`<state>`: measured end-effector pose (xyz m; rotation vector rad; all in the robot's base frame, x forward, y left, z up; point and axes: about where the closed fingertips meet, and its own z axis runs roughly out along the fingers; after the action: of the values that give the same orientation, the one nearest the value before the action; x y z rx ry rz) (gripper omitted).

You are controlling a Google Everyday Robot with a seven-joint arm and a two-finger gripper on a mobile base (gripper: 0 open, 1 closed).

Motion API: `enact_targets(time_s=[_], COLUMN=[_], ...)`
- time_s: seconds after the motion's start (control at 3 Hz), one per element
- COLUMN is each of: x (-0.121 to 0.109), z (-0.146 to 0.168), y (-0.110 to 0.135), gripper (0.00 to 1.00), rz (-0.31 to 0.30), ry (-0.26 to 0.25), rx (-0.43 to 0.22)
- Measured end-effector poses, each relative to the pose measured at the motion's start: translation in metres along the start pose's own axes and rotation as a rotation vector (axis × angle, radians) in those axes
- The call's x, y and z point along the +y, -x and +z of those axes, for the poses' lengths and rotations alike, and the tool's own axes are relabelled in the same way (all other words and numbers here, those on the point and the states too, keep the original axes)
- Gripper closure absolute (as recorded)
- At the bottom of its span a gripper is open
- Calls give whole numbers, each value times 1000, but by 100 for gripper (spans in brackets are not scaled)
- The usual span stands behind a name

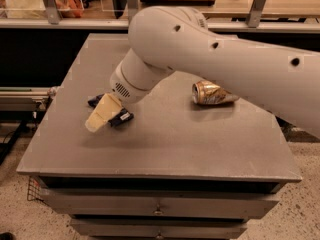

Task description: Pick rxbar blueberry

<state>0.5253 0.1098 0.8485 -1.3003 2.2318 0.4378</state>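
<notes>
- Near the left edge of the bench [175, 144], about halfway between its front and back edges, lies the rxbar blueberry [121, 117], flat on the grey top.
- Only two parts of the bar can be seen: a dark navy end with small white lettering toward the front, and a dark corner toward the back-left. Its middle is covered.
- Over this middle sits the pincer [100, 116], cream coloured and tilted down toward the front-left corner, with its tip close to the bench top.
- Whether the pincer is open or closed, and whether it has hold of the bar, I cannot tell.
- The white arm [225, 59] comes in from the right side and crosses above the back part of the bench.
- A gold can [212, 93] lies on its side toward the right edge, well apart from the bar.
</notes>
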Motion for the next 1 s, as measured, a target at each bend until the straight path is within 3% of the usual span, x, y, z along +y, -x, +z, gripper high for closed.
enact_targets(time_s=[0.67,1.0], x=[2,-7], z=[27,21], y=[-2,1], gripper=[46,69], rz=[50,67], ry=[5,-9], rx=[-6,-21])
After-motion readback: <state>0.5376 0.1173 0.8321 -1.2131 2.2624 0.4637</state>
